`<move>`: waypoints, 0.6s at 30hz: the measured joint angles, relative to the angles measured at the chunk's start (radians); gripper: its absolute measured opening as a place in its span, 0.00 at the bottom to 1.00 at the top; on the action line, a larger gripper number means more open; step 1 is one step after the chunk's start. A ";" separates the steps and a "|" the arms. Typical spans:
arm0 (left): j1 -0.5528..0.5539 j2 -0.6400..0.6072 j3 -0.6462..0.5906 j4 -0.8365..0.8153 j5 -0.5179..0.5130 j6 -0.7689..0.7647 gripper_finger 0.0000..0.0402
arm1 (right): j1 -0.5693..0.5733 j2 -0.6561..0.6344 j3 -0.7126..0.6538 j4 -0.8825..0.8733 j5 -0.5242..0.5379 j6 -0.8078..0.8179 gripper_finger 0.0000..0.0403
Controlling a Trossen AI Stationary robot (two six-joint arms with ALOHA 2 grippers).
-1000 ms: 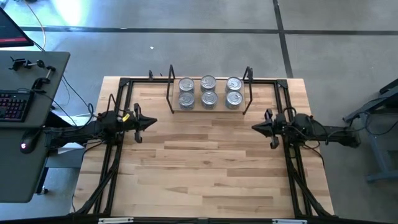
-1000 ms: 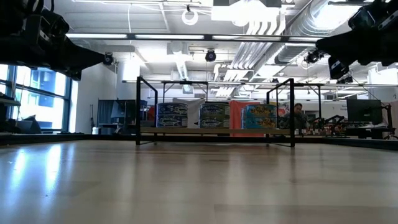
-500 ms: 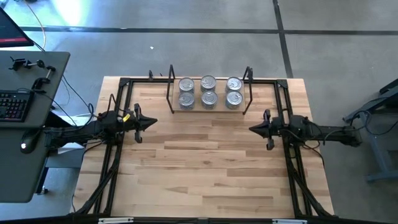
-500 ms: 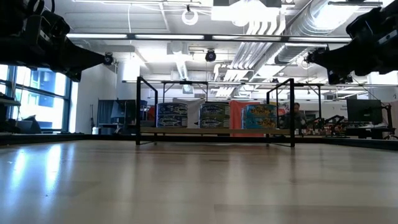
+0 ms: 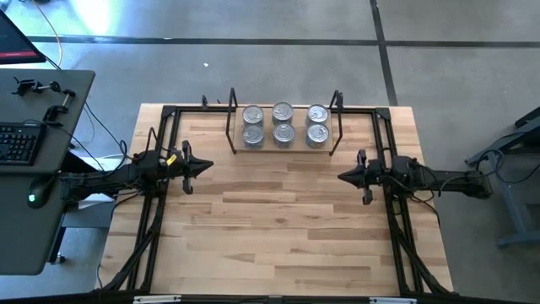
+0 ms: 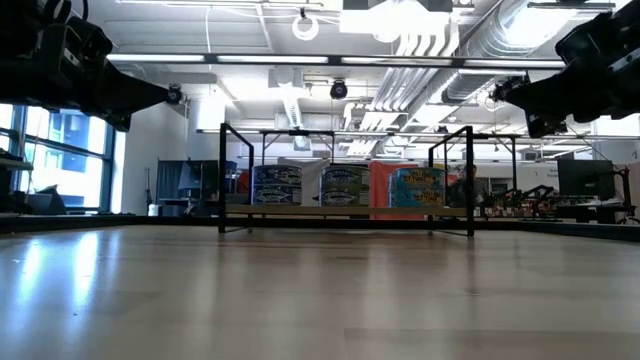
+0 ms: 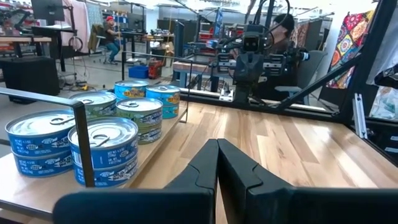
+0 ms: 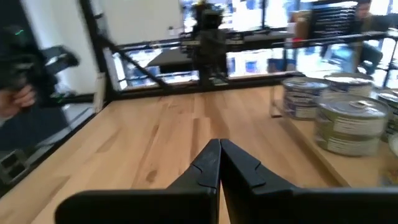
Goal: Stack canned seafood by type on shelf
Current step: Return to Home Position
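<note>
The tins of canned seafood (image 5: 283,125) stand in two rows on the shelf (image 5: 283,142) at the table's far edge, silver lids up, some stacked two high; the left wrist view shows them (image 7: 102,146) with blue and green labels, the right wrist view (image 8: 351,124) too. The shelf's black wire uprights (image 5: 230,118) stand at both ends. My left gripper (image 5: 208,167) hovers shut above the table's left side, pointing right. My right gripper (image 5: 341,176) hovers shut above the right side, pointing left. Both are empty and well short of the shelf.
The black-framed wooden tabletop (image 5: 278,228) stretches between the two arms. A desk with a keyboard (image 5: 17,143) stands left of the table. People show in the room beyond the table in the left wrist view (image 7: 111,34).
My right gripper has dropped slightly, staying shut. The left arm and the tins have kept still.
</note>
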 joint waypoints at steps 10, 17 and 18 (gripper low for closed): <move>-0.002 0.022 0.000 0.001 0.071 0.060 0.00 | 0.000 0.000 -0.014 0.060 -0.123 -0.010 0.00; -0.001 0.051 0.000 -0.004 0.048 0.036 0.00 | 0.000 0.008 -0.014 0.060 -0.110 -0.015 0.00; -0.001 0.060 0.000 -0.004 0.048 0.041 0.00 | 0.000 0.010 -0.014 0.060 -0.110 -0.016 0.00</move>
